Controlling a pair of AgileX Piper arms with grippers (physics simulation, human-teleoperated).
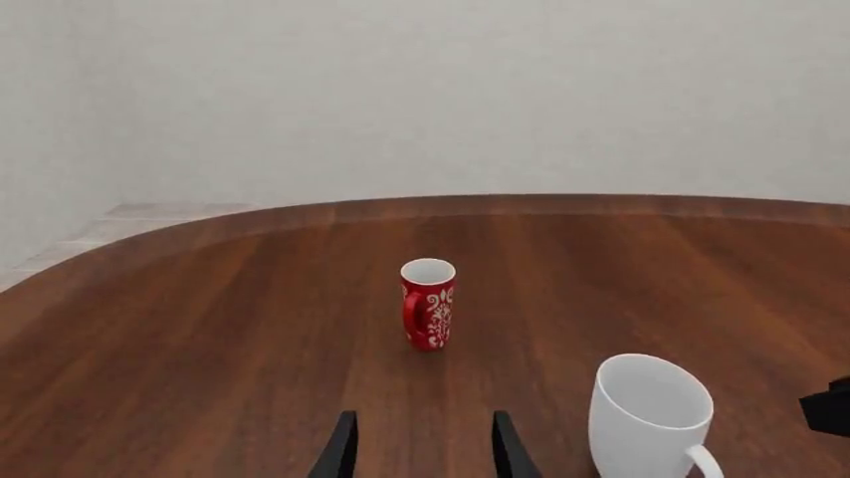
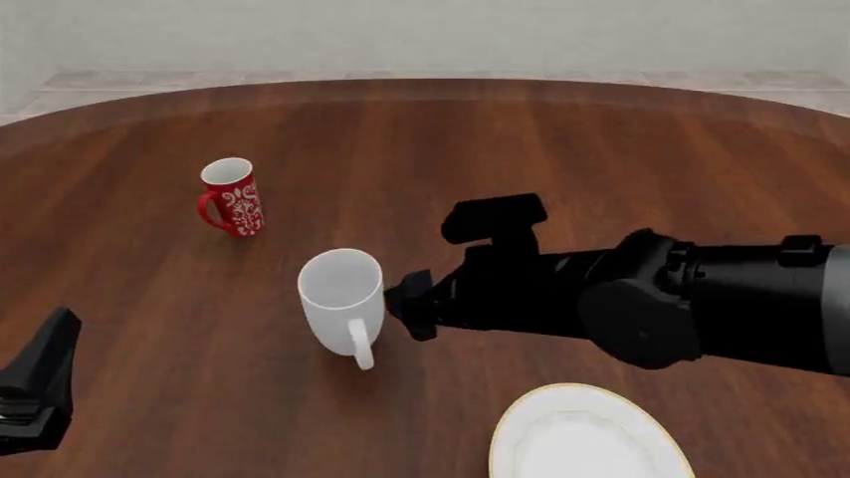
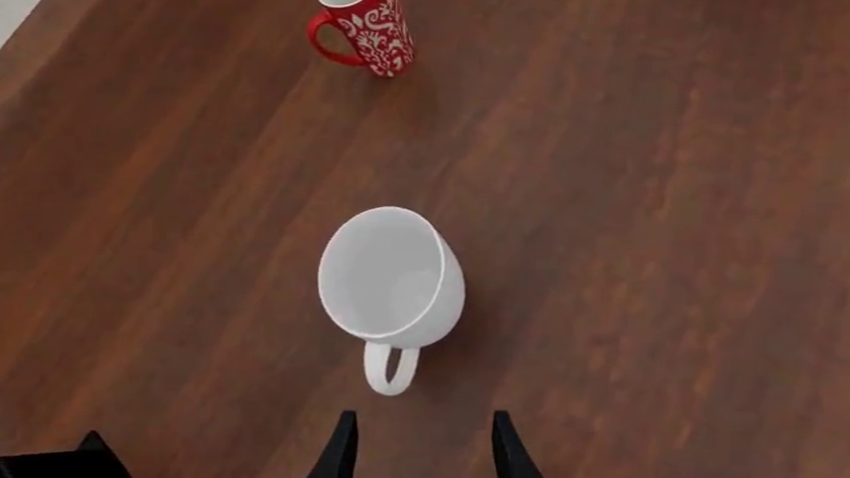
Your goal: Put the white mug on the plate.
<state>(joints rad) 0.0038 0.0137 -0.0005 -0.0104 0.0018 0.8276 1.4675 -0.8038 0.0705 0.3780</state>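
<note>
The white mug [image 2: 340, 296] stands upright on the table, its loop handle [image 2: 360, 345] turned toward the near edge. The plate [image 2: 584, 434], white with a gold rim, lies at the near edge, right of the mug. My right gripper [image 3: 422, 418] is open, and its fingers stop just short of the white mug [image 3: 392, 277] and its handle without touching it. In the front view the right gripper [image 2: 406, 304] sits close beside the mug's right side. My left gripper [image 1: 422, 418] is open and empty, low at the near left, pointing at the red mug [image 1: 428, 303].
The small red patterned mug [image 2: 233, 196] stands upright at the far left of the white mug. The right arm [image 2: 691, 304] stretches in over the table above the plate. The left arm [image 2: 38, 393] sits at the near left corner.
</note>
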